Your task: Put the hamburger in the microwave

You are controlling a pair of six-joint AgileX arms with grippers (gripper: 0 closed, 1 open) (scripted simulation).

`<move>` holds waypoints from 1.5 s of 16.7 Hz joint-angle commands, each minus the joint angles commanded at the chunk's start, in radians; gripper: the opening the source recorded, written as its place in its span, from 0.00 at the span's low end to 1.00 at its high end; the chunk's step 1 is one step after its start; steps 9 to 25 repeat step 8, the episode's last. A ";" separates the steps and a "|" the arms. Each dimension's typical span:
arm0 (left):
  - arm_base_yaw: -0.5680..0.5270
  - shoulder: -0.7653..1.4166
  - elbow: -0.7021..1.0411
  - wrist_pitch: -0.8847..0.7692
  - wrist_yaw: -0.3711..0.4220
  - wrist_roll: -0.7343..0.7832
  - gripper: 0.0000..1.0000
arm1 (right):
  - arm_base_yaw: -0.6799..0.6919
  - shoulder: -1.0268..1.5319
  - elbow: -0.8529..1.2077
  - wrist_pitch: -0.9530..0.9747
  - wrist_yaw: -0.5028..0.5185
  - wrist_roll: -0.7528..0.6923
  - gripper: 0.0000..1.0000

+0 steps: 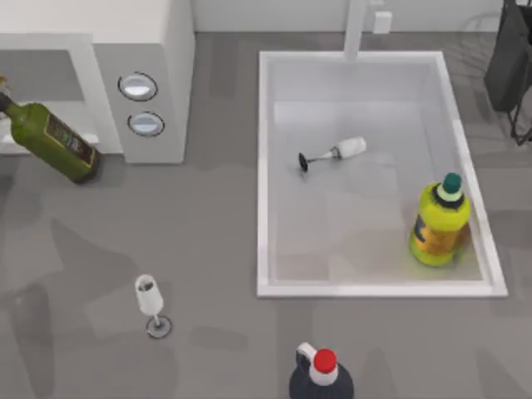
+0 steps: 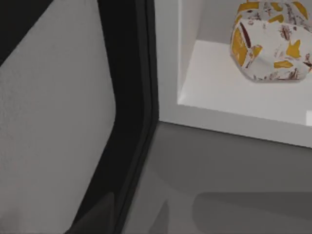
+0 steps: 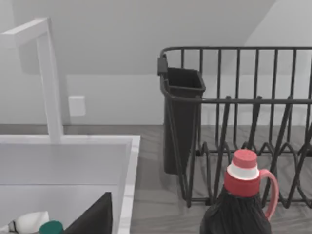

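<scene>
The lumpy, blotched hamburger [image 2: 273, 41] sits on the microwave [image 2: 234, 97] floor (smooth, white); claw states: cannot tell.

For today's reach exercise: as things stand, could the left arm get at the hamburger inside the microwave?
Probably yes. In the left wrist view the hamburger sits on the floor of the microwave cavity, its front open toward the camera, with nothing between them.

On my bench [image 1: 208, 249] I see a white sink [image 1: 266, 166] holding a toppled wine glass [image 1: 332, 154] and a yellow bottle [image 1: 439, 223], with a green bottle [image 1: 54, 140], an upright wine glass [image 1: 151, 303], a red-capped dark jug [image 1: 322, 378] and a black dish rack [image 3: 243, 122] around it.
</scene>
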 joint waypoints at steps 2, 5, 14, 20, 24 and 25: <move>-0.021 -0.028 0.010 -0.076 0.003 0.007 1.00 | 0.000 0.000 0.000 0.000 0.000 0.000 1.00; -0.048 -0.059 0.019 -0.156 0.006 0.016 1.00 | 0.000 0.000 0.000 0.000 0.000 0.000 1.00; -0.055 -0.067 0.022 -0.175 0.008 0.018 1.00 | 0.000 0.000 0.000 0.000 0.000 0.000 1.00; -0.055 -0.067 0.022 -0.175 0.008 0.018 1.00 | 0.000 0.000 0.000 0.000 0.000 0.000 1.00; -0.055 -0.067 0.022 -0.175 0.008 0.018 1.00 | 0.000 0.000 0.000 0.000 0.000 0.000 1.00; -0.055 -0.067 0.022 -0.175 0.008 0.018 1.00 | 0.000 0.000 0.000 0.000 0.000 0.000 1.00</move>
